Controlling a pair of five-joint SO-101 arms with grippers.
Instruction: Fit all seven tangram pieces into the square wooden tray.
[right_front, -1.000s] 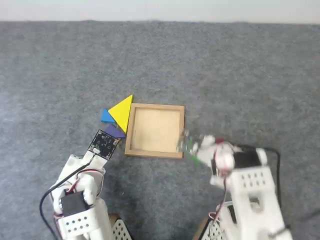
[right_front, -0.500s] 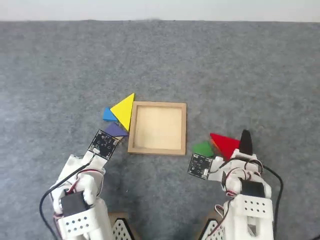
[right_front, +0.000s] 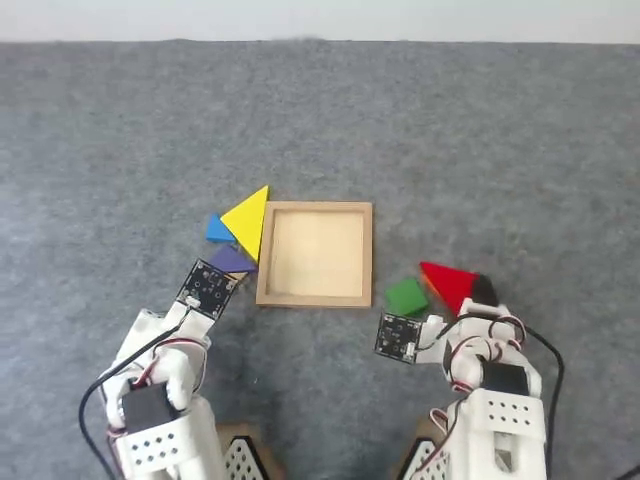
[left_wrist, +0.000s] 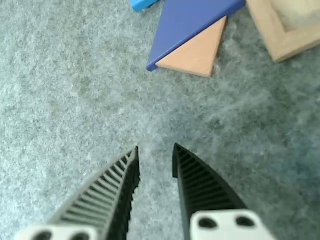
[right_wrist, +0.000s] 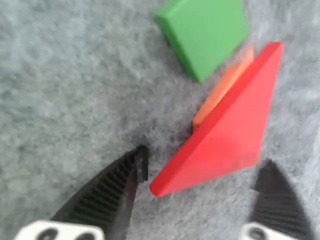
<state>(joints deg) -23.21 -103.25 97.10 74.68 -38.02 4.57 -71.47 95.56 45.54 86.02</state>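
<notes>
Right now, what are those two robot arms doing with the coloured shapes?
The shapes must go in the tray, but all I can see lie outside it. The right pincer is open around a corner of the red triangle, beside the green square. The left pincer is open over bare carpet, holding nothing, near the purple piece.

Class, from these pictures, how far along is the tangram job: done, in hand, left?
Done: nothing; the tray holds no piece. In hand: the right tool, open, straddles the red triangle. Left: everything; the green square, yellow triangle, blue piece and purple piece all lie outside the tray.
</notes>
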